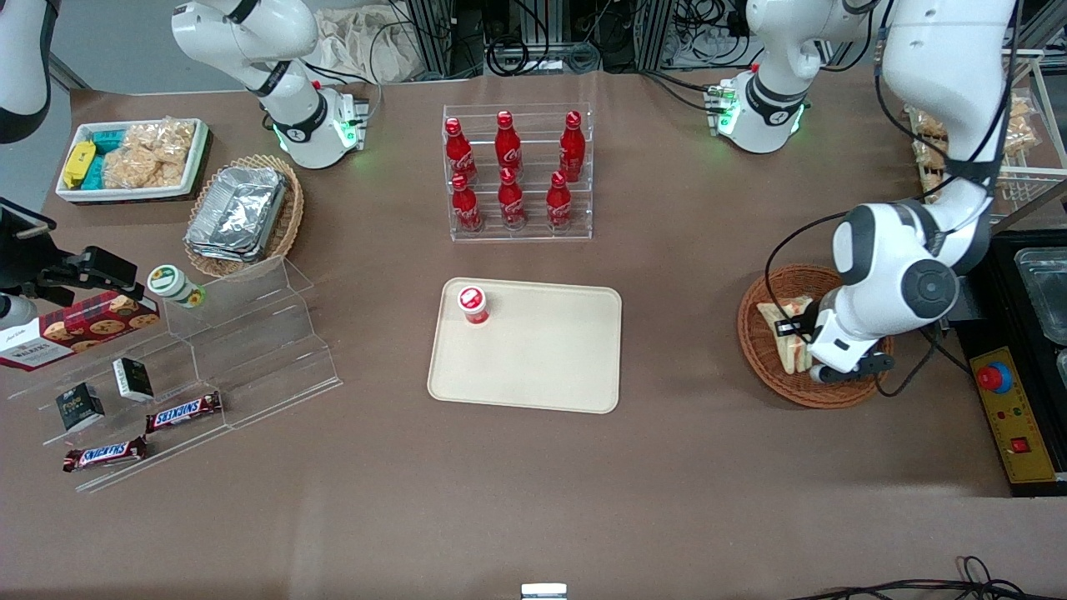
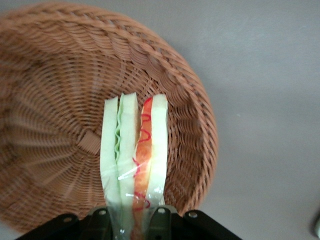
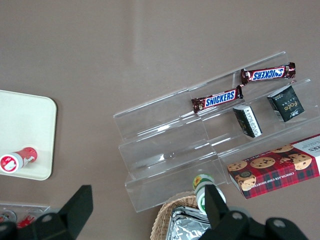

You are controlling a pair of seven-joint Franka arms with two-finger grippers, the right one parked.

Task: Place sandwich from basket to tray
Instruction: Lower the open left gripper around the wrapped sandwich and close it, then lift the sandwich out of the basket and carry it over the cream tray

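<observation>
I have the tool (image 2: 129,220) down in the basket (image 1: 763,350), and in the wrist view its two fingers (image 2: 159,218) sit on either side of the sandwich (image 2: 132,155), pressed against the wrapped bread slices. I read that as the tool pinching the sandwich at one end of the wedge, with the rest of the wedge running straight out away from the fingers along its long axis. The sandwich stands on edge, the green filling in one seam and the red in the other, both facing the wrist camera.

From the front view the sandwich (image 1: 788,333) is inside the basket, partly hidden by the gripper and the arm's wrist, on the side of the basket that faces the tray (image 1: 533,367). I cannot tell whether it has come off the wicker floor yet or rests on it.

What the next move turns on, as I judge it, is that the tray lies well apart from the basket, toward the parked arm's end of the tabletop and at about the same nearness to the front camera. So I would lift clear of the basket rim first, then carry sideways. A small red-capped bottle (image 1: 473,305) lies on the tray at its farther corner on the parked arm's side, so I would aim for the bare beige area nearer the front camera.
</observation>
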